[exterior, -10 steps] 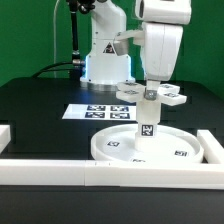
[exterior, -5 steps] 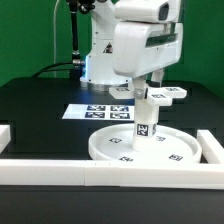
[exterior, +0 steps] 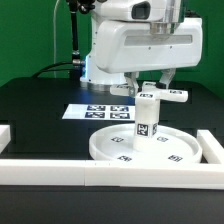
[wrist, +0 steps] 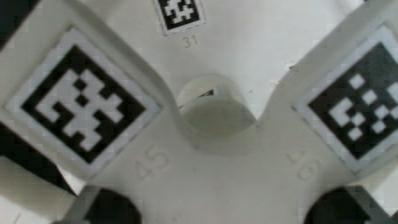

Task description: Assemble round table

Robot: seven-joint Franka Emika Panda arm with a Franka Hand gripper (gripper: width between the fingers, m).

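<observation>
While the round disc (exterior: 143, 146) lies flat on the black table (exterior: 40, 105), the cylinder leg (exterior: 147, 114) stands upright at its centre. Cross-shaped base (exterior: 164, 93) sits on the leg top; gripper visible, but whether its jaws are closed on the base cannot be told.

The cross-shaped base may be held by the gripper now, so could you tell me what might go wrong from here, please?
1. The cross-shaped base could be gripped off-centre; the wrist view shows its hub with the fingers only at the frame edge.
2. The leg stands upright on the round disc beneath the base, so a low arm movement might knock it.
</observation>
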